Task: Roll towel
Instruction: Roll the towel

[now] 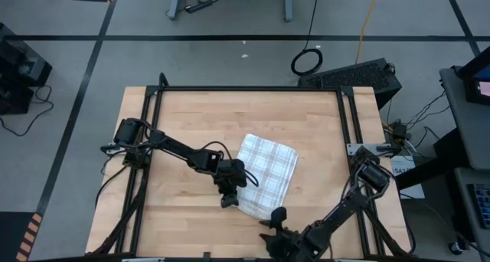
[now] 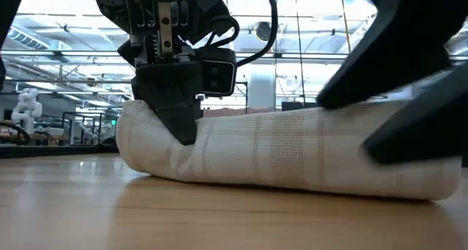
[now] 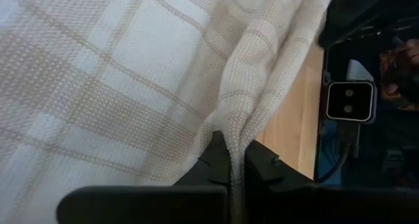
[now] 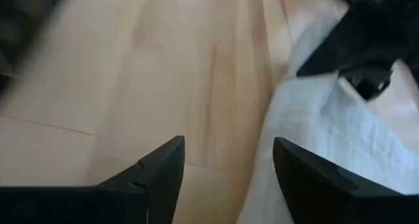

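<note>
The towel [image 1: 266, 175] lies near the middle of the tabletop [image 1: 184, 109], already folded into a rectangle and lying mostly flat. The left claw [image 1: 230, 201] sits at the towel's near-left corner, its fingers together and clamped on a pinched ridge of cloth; the left wrist view shows that ridge [image 3: 237, 152] running straight down between the two dark fingers. That hold looks meant to anchor one end of the edge so the fabric can be turned over on itself without sliding. The right claw [image 1: 277, 216] is just beside the towel's near edge, fingers apart with bare wood between them in its own wrist view [image 4: 226, 168] and cloth only at the side, so it holds nothing. Judging from this, it is placed to catch the other end of the same edge.

From above, the towel's long axis runs on a slant, from its far-right end toward its near-left end. In the low view the towel [image 2: 292, 151] lies across the picture like a log.
</note>
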